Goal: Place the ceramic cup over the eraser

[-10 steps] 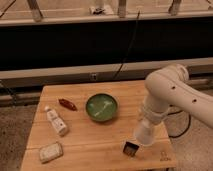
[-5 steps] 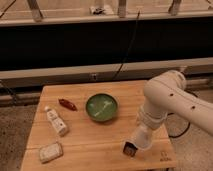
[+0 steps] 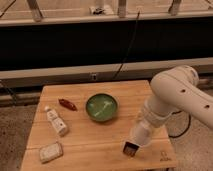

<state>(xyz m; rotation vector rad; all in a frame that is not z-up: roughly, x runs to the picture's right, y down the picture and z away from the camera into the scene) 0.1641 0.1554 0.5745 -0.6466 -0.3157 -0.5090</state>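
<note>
hand [image 3: 132, 146] high above table [image 3: 100, 140] front-right | grip state: cannot tell | eraser [image 3: 129, 149] beneath, orientation unclear

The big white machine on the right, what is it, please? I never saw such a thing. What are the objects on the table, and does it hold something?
It is a robot arm, seen by one camera that looks down on a wooden table. At the arm's lower end is the gripper, high above the table's front right part. A small dark block shows right at its tip, probably the eraser. Whether anything is held cannot be seen, and no ceramic cup is clearly visible.

On the table lie a green bowl in the middle, a small red object to its left, a white bottle on its side, and a pale block at the front left.
</note>
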